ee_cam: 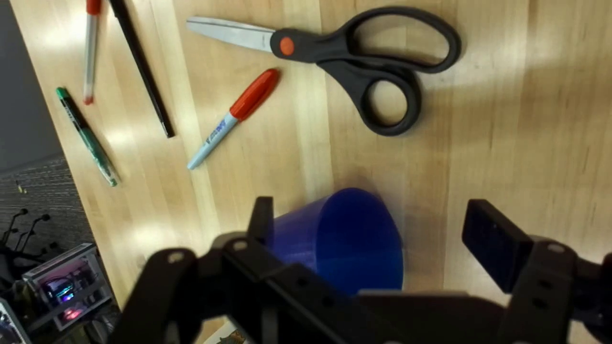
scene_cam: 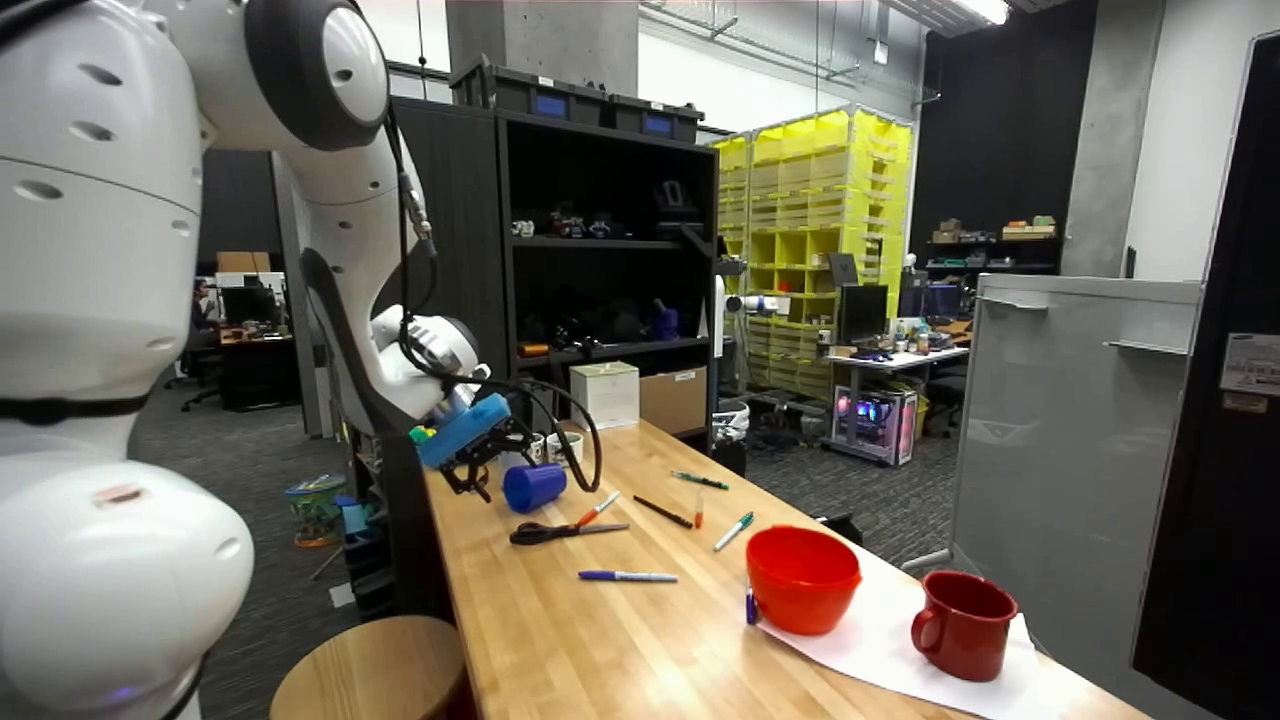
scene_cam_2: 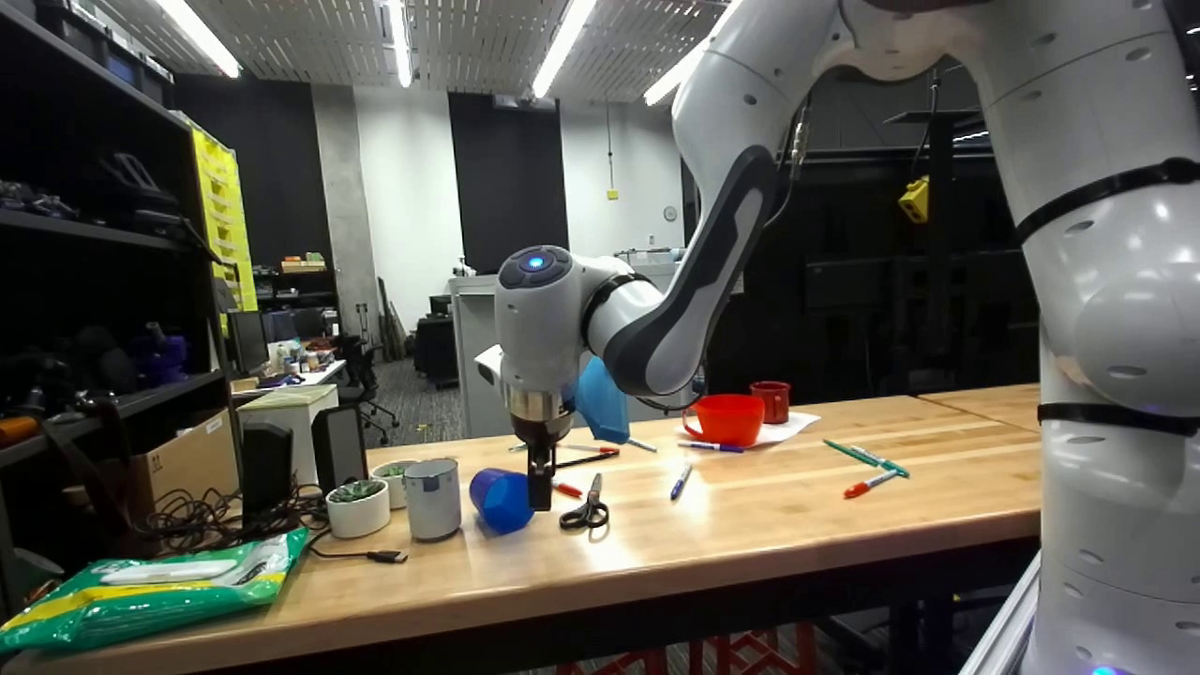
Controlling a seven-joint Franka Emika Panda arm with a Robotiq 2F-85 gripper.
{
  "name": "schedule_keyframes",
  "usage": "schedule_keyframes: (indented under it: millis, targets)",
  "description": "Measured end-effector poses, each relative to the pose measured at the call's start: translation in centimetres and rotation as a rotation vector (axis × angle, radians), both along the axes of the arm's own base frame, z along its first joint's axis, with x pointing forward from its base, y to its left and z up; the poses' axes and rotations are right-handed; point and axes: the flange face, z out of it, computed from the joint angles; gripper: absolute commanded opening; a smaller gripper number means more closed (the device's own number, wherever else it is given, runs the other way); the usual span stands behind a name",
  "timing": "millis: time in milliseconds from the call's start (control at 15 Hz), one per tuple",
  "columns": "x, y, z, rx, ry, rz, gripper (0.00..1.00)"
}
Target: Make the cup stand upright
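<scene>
In an exterior view the cup (scene_cam: pixel 534 487) lies on its side on the table (scene_cam: pixel 540 630), long axis roughly left to right; my arm (scene_cam: pixel 350 220) is bent, wrist (scene_cam: pixel 440 345) low. In an exterior view I see its mouth (scene_cam_2: pixel 504 509) facing the near edge, my gripper (scene_cam_2: pixel 540 497) pointing down close by its right side. In the wrist view my fingers (ee_cam: pixel 497 246) stand wide apart, released, the mouth between them, facing right.
</scene>
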Motion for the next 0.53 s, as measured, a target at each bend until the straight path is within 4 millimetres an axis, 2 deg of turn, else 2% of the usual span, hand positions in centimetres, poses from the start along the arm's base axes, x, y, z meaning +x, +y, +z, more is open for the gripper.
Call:
schedule_keyframes:
  millis: [533]
  targets:
    - [4.0,1.7,-2.4,-0.016,-0.023,0.046,1.00]
